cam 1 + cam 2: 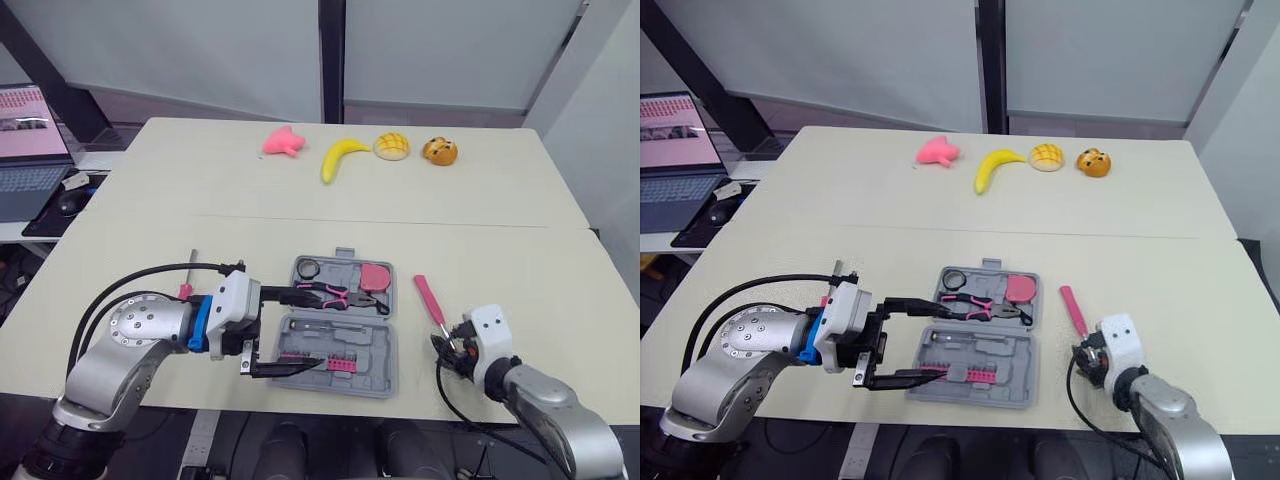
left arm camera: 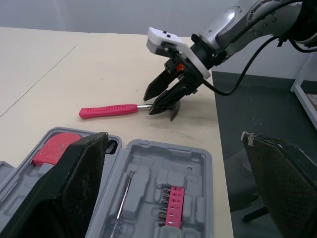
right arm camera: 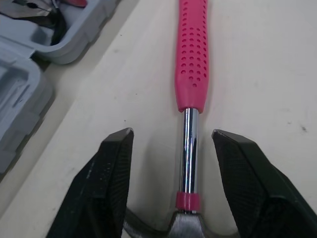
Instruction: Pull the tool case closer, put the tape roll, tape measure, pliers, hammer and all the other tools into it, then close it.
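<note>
The grey tool case [image 1: 375, 340] lies open near the table's front edge. Its far half holds a black tape roll [image 1: 307, 268], a pink tape measure [image 1: 375, 275] and pliers [image 1: 340, 296]; the near half holds pink bits [image 1: 340, 362]. My left gripper [image 1: 310, 328] is open wide over the case's left side, holding nothing. Right of the case lies the pink-handled hammer [image 1: 431, 296]. My right gripper [image 3: 173, 135] is open and straddles the hammer's steel shank [image 3: 189, 148] just above the head, without touching it. A thin screwdriver [image 1: 192, 262] pokes out behind my left arm.
Along the far table stand a pink toy [image 1: 283, 142], a banana [image 1: 342, 155], a bun [image 1: 391, 146] and an orange toy [image 1: 439, 151]. A laptop [image 1: 25, 140] sits on a side desk at the left. The table's front edge runs just below the case.
</note>
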